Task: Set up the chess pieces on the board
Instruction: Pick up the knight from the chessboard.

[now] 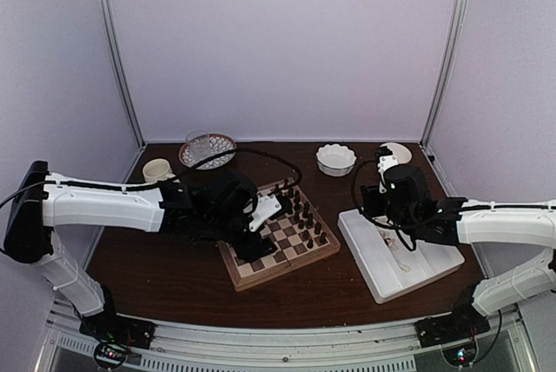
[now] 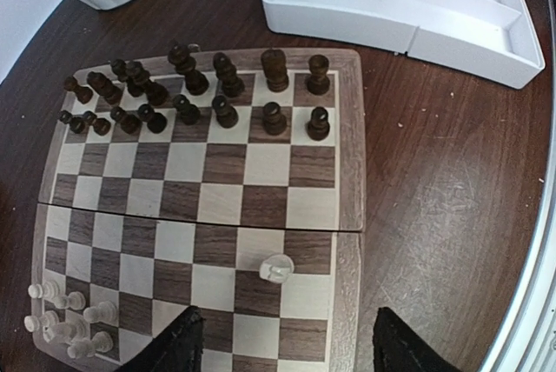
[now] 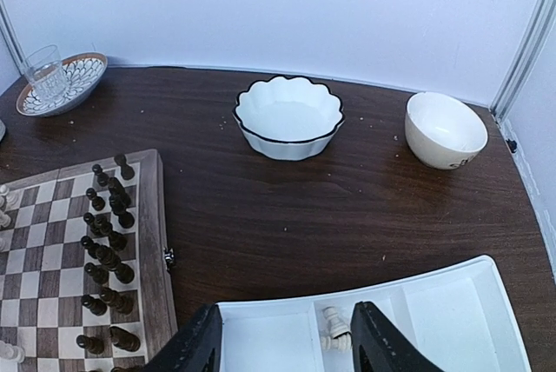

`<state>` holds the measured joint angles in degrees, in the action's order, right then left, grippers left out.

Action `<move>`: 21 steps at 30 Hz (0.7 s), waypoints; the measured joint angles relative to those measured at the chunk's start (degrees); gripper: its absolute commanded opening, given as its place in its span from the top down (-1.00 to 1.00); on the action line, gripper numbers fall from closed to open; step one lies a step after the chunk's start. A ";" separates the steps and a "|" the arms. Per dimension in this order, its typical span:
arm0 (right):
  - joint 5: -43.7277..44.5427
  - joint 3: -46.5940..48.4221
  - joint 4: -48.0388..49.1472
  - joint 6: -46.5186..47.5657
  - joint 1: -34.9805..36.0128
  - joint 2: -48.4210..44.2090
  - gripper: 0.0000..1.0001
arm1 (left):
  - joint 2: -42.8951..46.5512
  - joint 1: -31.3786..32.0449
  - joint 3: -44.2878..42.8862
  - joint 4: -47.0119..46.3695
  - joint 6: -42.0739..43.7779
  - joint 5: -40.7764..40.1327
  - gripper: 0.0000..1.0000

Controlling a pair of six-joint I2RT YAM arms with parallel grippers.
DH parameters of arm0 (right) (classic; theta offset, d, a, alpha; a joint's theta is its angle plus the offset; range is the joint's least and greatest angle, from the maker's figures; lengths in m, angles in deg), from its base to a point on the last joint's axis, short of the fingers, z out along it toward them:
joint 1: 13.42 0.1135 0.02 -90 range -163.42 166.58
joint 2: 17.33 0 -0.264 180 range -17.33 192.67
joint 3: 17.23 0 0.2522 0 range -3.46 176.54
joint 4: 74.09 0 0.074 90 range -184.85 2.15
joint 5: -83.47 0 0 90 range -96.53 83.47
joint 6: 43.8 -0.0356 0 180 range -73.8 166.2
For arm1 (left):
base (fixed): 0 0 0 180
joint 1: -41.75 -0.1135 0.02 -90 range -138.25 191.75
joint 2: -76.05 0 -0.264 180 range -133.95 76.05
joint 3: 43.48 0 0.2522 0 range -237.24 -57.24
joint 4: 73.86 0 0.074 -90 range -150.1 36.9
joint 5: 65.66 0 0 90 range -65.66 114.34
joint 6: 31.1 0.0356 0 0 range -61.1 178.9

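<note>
cream-white chess pieces (image 2: 65, 315): a cluster at the 7 o'clock corner of the board (image 2: 347, 172) in the left wrist view, and a lone piece (image 2: 275, 268) standing toward 5 o'clock. dark brown pieces (image 2: 217, 85) fill the 12 o'clock rows. left fingers (image 2: 184, 337) spread wide, holding nothing, at the 6 o'clock edge. white tray (image 2: 408, 7) on the tabletop (image 2: 434, 172) at 1 o'clock. right fingers (image 3: 204, 342) wide apart, empty, with a cream piece (image 3: 334, 328) lying in the tray between them.
</note>
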<state>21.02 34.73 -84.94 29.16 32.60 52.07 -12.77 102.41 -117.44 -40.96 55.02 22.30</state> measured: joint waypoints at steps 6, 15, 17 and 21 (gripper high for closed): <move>-0.24 -0.28 0.92 -0.92 -0.31 0.02 -0.06 | -4.68 0.68 -0.48 -1.36 0.66 0.76 -0.05; -1.57 -0.35 2.08 -0.98 -0.31 -0.44 -0.07 | -10.10 0.68 -2.51 -1.73 0.44 -1.64 -0.04; -1.99 -0.35 2.08 -0.98 -0.31 -0.52 -0.07 | -10.60 0.68 -3.17 -1.46 0.44 -2.36 -0.03; -2.34 -0.35 2.10 -0.98 -0.31 -0.55 -0.07 | -12.33 0.68 -4.98 -1.44 0.44 -3.78 0.05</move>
<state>18.68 34.38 -82.84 28.18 32.30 51.53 -25.10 103.09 -122.43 -42.41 55.46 18.52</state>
